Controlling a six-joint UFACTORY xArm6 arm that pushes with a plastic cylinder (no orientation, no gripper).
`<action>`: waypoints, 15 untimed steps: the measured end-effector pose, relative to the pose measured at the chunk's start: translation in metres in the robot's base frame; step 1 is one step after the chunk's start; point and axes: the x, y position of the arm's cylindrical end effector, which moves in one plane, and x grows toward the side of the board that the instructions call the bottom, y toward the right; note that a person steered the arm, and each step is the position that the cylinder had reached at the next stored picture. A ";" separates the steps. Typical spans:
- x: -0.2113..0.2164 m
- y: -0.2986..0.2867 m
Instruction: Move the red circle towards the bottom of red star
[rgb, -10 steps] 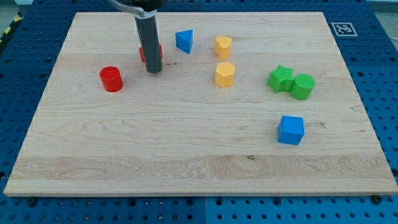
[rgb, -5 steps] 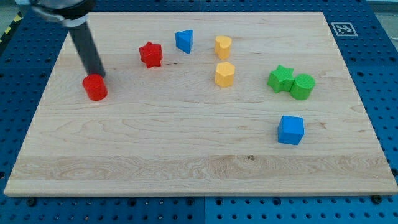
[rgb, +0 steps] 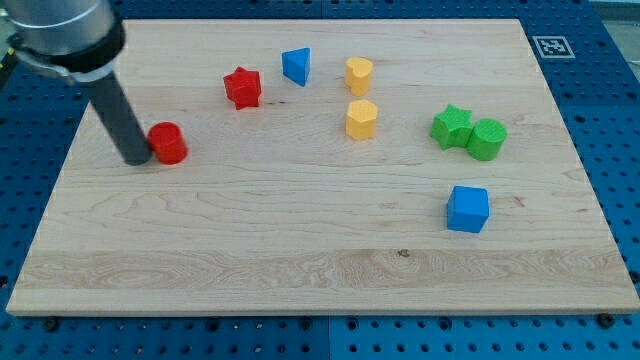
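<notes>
A single camera looks down at a slant from the near long edge of the wooden board (rgb: 320, 250), facing twelve o'clock toward its far edge. It stands far enough back to take in nearly the whole board, ringed by blue pegboard (rgb: 600, 120).

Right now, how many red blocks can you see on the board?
2. The red circle sits near the view's left, right beside my tip, which is on its left. The red star is farther up and to the right, next to the blue triangle. None seem hidden.
</notes>
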 end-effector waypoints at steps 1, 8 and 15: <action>0.000 0.024; -0.025 0.006; -0.031 0.073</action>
